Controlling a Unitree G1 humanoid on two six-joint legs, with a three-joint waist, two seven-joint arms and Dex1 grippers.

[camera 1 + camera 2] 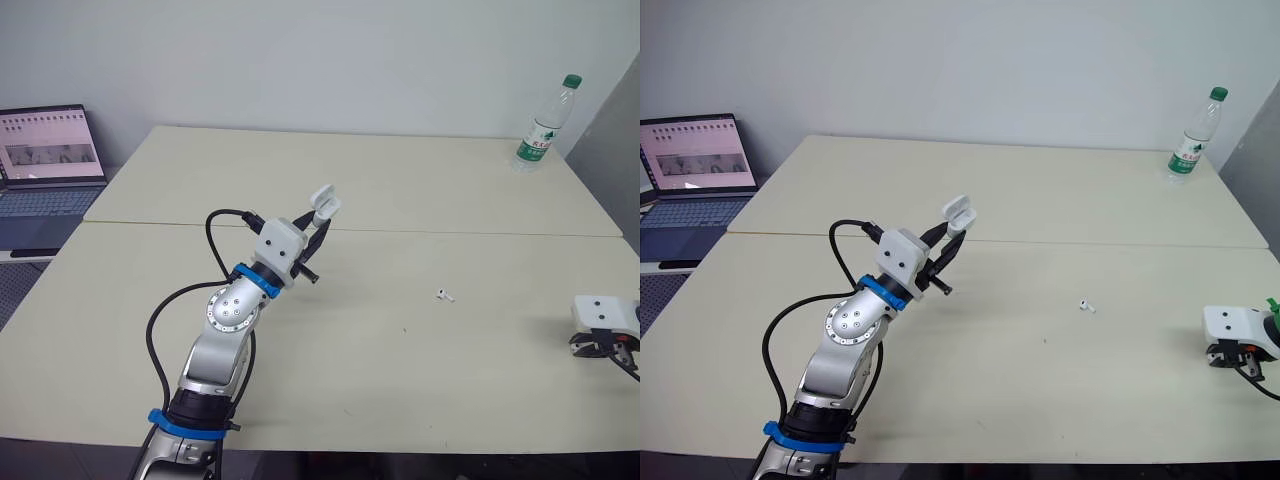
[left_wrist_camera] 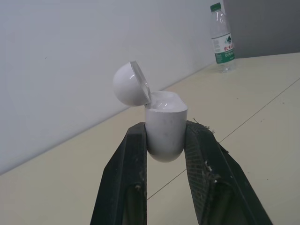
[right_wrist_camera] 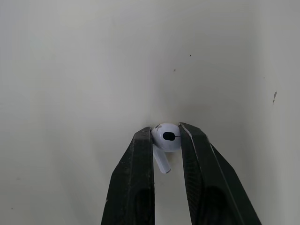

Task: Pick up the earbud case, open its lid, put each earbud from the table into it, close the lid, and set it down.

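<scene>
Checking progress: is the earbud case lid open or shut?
Open: the lid is hinged back, off the earbud case.

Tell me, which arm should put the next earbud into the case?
Right. The right jaws pinch an earbud, while the left jaws are busy holding the earbud case, its lid open.

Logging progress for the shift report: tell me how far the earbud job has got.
Done: left claw holds the earbud case, lid open. In hand: right claw grips one earbud. Left: seat it, fetch the second earbud off the table, close, set down.
</scene>
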